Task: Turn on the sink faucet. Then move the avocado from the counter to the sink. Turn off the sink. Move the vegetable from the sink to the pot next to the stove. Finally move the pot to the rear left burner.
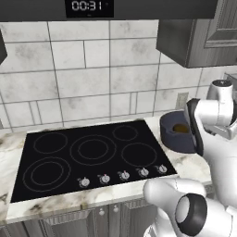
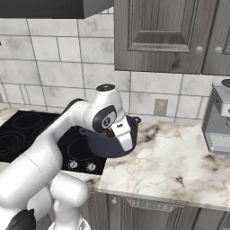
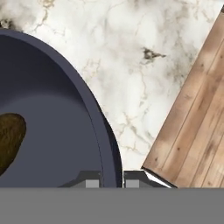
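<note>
The pot (image 1: pixel 178 134) is the landmark here. It is a squat dark blue-grey vessel and it is held above the white marble worktop (image 2: pixel 170 166), just beside the right edge of the black glass stove (image 1: pixel 88 157). Inside the pot lies the avocado (image 3: pixel 9 140), a brownish-olive ball, resting on the pot's floor; in the left base view it shows as a small brown spot in the pot's opening.

The end effector (image 3: pixel 111 181) is at the pot's rim. In the hand view its two dark finger tips stand very near to each other, one on the inner side of the pot's wall and one on the outer side, so the thin rim is pinched between them. The jaws are almost fully closed on this wall. In the right base view the white hand comes down over the near side of the pot and covers part of it.

Beyond the pot, on the side away from the stove, the worktop ends and a wooden floor (image 3: pixel 197 127) appears in the hand view. Behind the pot there is a tiled wall (image 1: pixel 92 78).
</note>
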You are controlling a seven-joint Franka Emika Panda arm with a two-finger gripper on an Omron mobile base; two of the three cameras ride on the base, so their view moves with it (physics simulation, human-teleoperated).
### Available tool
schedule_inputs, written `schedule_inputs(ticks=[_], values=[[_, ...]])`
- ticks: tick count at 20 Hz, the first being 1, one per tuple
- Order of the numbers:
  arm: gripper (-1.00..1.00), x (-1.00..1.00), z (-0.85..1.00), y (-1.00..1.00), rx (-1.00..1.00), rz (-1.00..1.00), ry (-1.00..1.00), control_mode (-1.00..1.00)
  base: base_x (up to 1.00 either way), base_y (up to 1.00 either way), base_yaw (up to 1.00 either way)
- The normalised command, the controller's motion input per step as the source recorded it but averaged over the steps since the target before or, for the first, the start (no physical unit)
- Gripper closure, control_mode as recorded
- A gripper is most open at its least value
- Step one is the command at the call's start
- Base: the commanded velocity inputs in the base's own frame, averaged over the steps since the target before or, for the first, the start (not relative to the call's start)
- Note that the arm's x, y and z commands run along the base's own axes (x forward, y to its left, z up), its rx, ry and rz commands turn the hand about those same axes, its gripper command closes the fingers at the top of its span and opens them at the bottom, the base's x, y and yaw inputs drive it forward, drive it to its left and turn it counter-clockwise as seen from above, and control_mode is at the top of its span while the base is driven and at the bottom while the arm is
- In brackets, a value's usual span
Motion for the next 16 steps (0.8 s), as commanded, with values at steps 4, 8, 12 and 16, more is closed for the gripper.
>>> schedule_inputs(ticks=[4,8,12,16], values=[[1.00,0.01,0.29,1.00,-0.03,0.00,0.00,-1.00,0.00,0.00,0.00],[1.00,0.13,0.28,1.00,-0.01,0.00,0.00,-1.00,0.00,0.00,0.00],[1.00,0.31,0.28,1.00,0.00,0.02,0.00,-1.00,0.00,0.00,0.00],[1.00,0.47,0.23,1.00,0.00,0.01,0.00,-1.00,0.00,0.00,0.00]])
